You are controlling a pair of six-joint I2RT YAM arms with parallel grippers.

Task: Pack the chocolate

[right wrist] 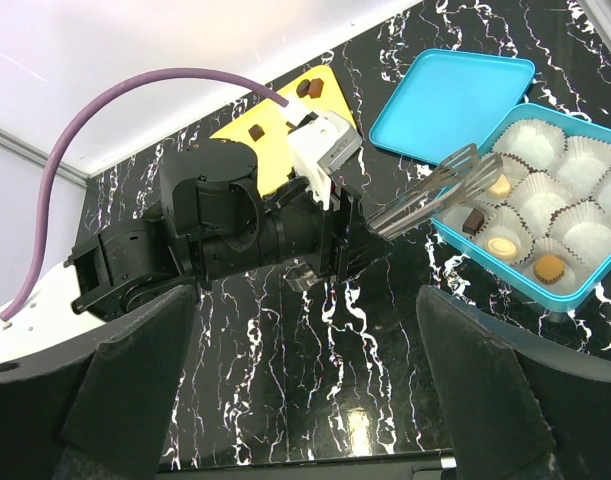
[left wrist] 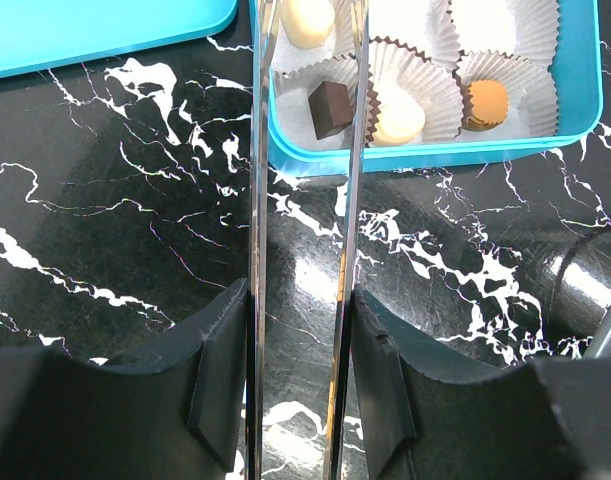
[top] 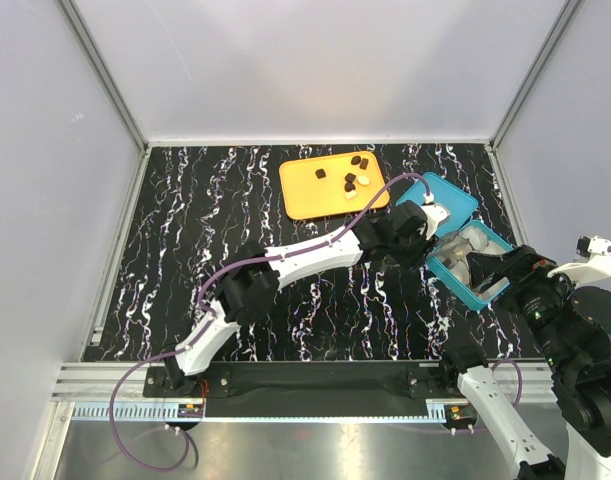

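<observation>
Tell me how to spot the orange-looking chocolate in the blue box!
Find the open teal box on the black marbled table. Three filled paper cups sit in a row: dark square, white piece, then the caramel-orange chocolate, the only one that colour.

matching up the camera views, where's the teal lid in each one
top external: lid just right of the orange tray
left wrist: top left corner
right wrist: upper right
shared landmark: the open teal box beside it
</observation>
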